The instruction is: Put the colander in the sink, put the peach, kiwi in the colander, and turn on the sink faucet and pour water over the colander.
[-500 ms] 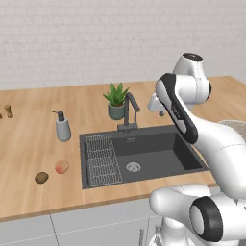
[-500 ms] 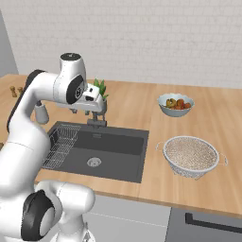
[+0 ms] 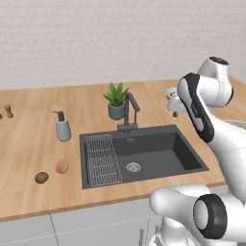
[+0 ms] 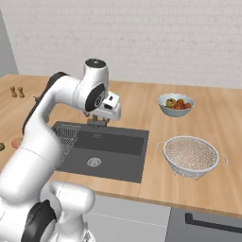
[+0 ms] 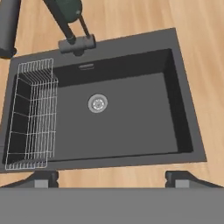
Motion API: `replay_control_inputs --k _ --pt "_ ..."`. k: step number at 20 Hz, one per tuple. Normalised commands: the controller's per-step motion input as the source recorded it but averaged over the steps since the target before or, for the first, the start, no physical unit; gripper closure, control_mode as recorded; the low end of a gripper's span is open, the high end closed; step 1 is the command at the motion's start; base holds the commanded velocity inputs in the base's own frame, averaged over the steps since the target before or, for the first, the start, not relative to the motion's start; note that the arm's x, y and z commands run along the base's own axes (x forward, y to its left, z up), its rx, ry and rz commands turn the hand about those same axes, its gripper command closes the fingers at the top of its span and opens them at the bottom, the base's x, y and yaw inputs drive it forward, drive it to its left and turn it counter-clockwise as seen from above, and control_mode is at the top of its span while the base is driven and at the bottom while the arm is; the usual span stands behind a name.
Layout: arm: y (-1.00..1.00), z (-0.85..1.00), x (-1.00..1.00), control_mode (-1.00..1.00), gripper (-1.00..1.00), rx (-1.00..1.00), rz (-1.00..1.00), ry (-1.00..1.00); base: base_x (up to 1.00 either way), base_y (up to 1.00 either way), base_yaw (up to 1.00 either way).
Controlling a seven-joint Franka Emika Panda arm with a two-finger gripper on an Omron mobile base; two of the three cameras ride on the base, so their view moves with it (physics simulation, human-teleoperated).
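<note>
The colander (image 4: 191, 156), a round silvery mesh bowl, stands on the counter right of the sink (image 4: 113, 158). My gripper (image 4: 110, 113) hovers over the sink's front middle part, well left of the colander, open and holding nothing. In the hand view its fingertips (image 5: 43, 179) stand wide apart above the dark sink (image 5: 131, 122) with its drain and wire rack (image 5: 33, 116). The peach (image 3: 61, 166) and the brown kiwi (image 3: 42, 178) lie on the counter left of the sink (image 3: 158, 153). The faucet (image 3: 129, 111) stands behind the basin, and I see no water running.
A pale bowl of fruit (image 4: 175, 105) sits at the back right, beyond the colander. A potted plant (image 3: 116, 101) stands behind the faucet and a grey soap pump (image 3: 62, 127) left of the sink. Two small brown shakers (image 3: 7, 111) are at the far left.
My arm has swung to the right, carrying the open gripper from near the faucet towards the sink's right side. The fruit and colander have not moved.
</note>
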Motion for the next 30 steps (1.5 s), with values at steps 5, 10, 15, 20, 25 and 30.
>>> replay_control_inputs --k 5,10,15,20,25,30 --pt "-1.00 -0.54 -0.33 -1.00 -1.00 0.10 -0.42 0.00 0.00 0.00 0.00" --pt "-1.00 -0.62 -0.21 -1.00 -1.00 0.06 -0.51 0.00 0.00 0.00 0.00" --pt "-1.00 -0.40 -0.01 -1.00 -1.00 0.16 -0.51 0.00 0.00 0.00 0.00" --pt "-1.00 -0.32 0.03 -1.00 -1.00 0.21 -0.48 0.00 0.00 0.00 0.00" --pt "-1.00 -0.22 0.00 -1.00 -1.00 0.26 -0.43 0.00 0.00 0.00 0.00" --pt "-0.90 -0.23 0.00 -1.00 -1.00 0.20 -0.26 0.00 0.00 0.00 0.00"
